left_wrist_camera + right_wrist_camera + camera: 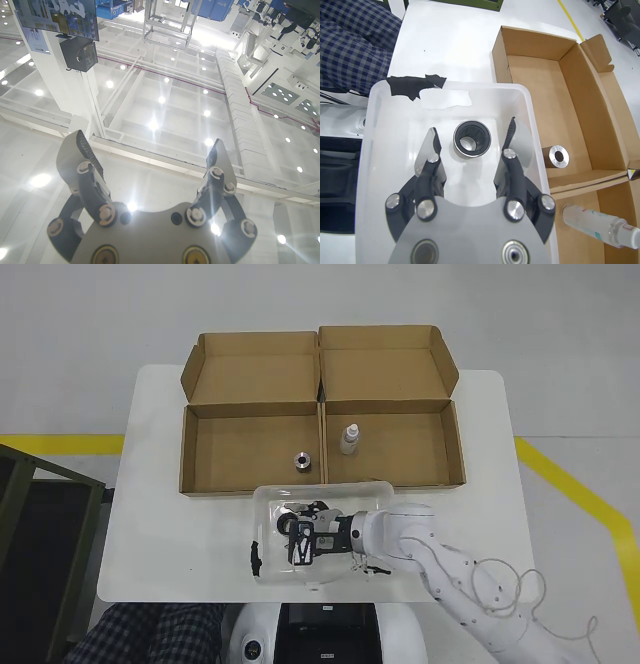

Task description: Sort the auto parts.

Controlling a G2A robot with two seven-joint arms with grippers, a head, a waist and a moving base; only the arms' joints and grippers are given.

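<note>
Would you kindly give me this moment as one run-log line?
right gripper open, facing black ring part in clear bin | left gripper open, facing ceiling | metal cylinder and bottle in separate boxes

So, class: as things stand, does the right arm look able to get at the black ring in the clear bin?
Probably yes. The right gripper hangs open over the clear bin, and the black ring stands alone on the bin floor in line between its fingers, with nothing over it or against it.

Two boxes [232, 454] [410, 452]; one tub [266, 496], ring [473, 131], cylinder [552, 153], bottle [349, 439].
</note>
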